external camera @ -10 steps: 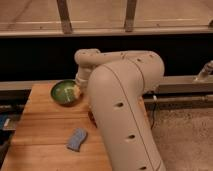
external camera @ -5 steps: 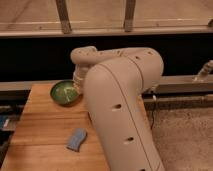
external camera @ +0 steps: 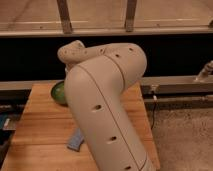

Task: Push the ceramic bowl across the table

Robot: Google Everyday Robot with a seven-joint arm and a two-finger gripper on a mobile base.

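Note:
The green ceramic bowl (external camera: 57, 92) sits near the far left edge of the wooden table (external camera: 42, 122). Only its left part shows; the rest is hidden behind my big cream arm (external camera: 105, 105). The arm fills the middle of the view, with its elbow bent over the table. My gripper is hidden behind the arm, so I cannot see where it is relative to the bowl.
A blue sponge (external camera: 75, 140) lies on the table nearer the front, partly covered by the arm. A dark wall with metal rails runs behind the table. Grey carpet lies to the right of it.
My arm has swung left and looms larger. It now covers most of the bowl and part of the sponge. The bowl appears to be in the same place.

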